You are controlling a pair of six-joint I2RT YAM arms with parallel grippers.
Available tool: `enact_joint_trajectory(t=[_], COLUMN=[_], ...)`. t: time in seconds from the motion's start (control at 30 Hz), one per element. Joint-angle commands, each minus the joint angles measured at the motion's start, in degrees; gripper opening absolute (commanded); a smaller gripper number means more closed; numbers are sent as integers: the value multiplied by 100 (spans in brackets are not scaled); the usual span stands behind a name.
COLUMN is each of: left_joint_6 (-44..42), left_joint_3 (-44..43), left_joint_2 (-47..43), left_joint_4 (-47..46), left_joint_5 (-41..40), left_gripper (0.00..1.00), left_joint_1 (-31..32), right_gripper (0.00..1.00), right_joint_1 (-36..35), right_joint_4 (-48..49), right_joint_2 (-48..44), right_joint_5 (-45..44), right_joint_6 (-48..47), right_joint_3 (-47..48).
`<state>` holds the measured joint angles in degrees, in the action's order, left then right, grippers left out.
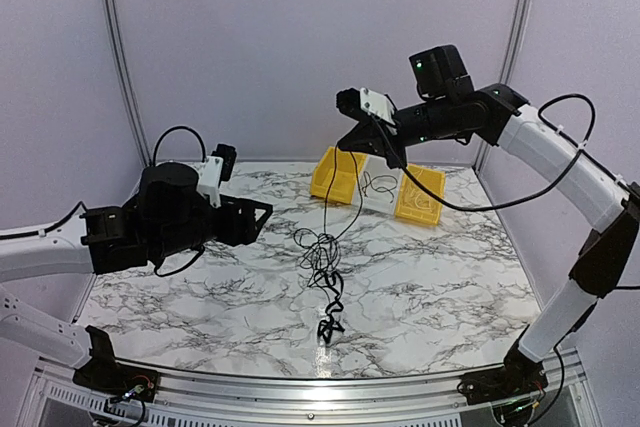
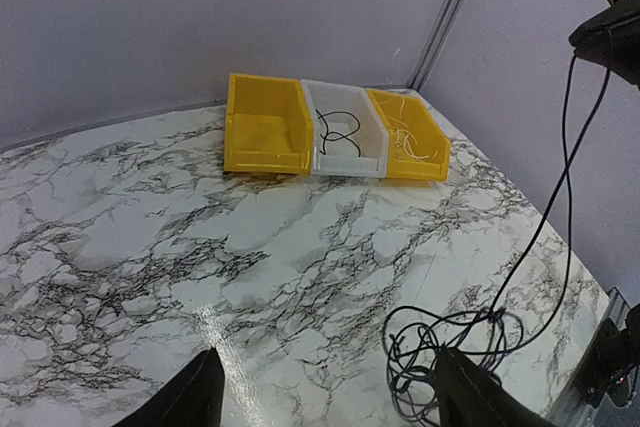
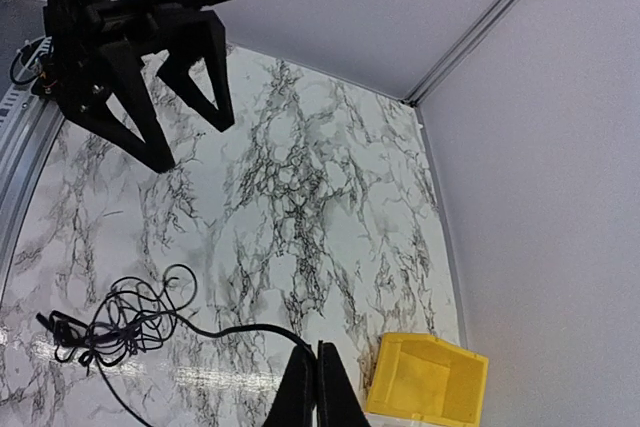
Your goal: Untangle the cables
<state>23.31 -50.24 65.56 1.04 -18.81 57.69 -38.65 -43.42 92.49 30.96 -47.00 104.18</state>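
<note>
The tangle of thin black cables (image 1: 322, 265) lies on the marble table (image 1: 200, 297) near its middle. My right gripper (image 1: 352, 144) is raised above the table's far side and shut on a black cable (image 1: 352, 192), two strands of which hang down to the tangle. In the right wrist view the shut fingers (image 3: 330, 397) pinch this cable (image 3: 230, 331), which leads to the tangle (image 3: 110, 327). My left gripper (image 1: 262, 222) is open and empty, hovering left of the tangle. In the left wrist view the tangle (image 2: 450, 347) lies by the right finger (image 2: 470, 397).
Three bins stand in a row at the far side: a yellow one (image 1: 337, 175), a white one (image 1: 378, 187) with a black cable in it (image 2: 340, 129), and a yellow one (image 1: 420, 195) with whitish wires (image 2: 410, 142). Grey walls surround the table.
</note>
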Motion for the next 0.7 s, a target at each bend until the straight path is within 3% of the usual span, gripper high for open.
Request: enact_joint_trajectory(t=[0.0, 0.67], left_joint_6=[-654, -1408], left_joint_3=[-306, -982], left_joint_2=[638, 1780], left_joint_4=[-231, -991], left_joint_5=[399, 2343], left_gripper=[74, 68], left_joint_1=[17, 7], right_gripper=[0, 0], right_joint_1=[-293, -705], right_joint_4=[152, 106], right_joint_2=[-137, 457], right_joint_5=[-47, -209], right_joint_6=[-124, 335], right_joint_3=[-70, 125])
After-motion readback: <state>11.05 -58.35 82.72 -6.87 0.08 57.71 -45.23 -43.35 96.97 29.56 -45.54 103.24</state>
